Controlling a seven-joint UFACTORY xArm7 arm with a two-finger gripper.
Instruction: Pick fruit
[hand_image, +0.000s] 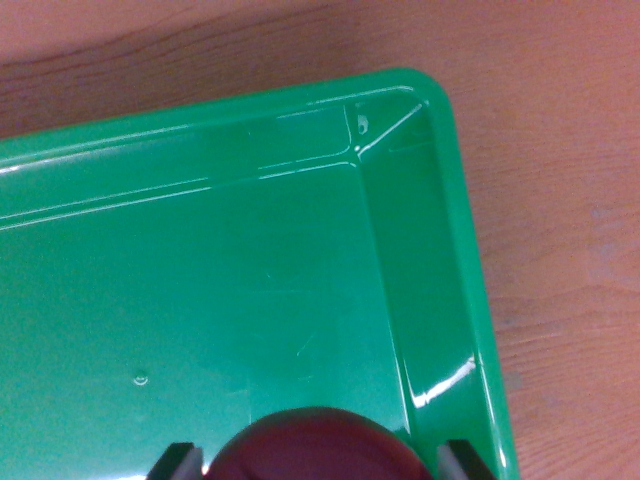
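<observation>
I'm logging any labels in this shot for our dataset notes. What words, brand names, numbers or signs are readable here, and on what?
None can be read.
Green tray: no print; only small moulded marks near its corner, too small to tell if they are characters.
Dark red fruit between the gripper fingers: no sticker or label visible.
Wooden table: grain only, no writing.
</observation>
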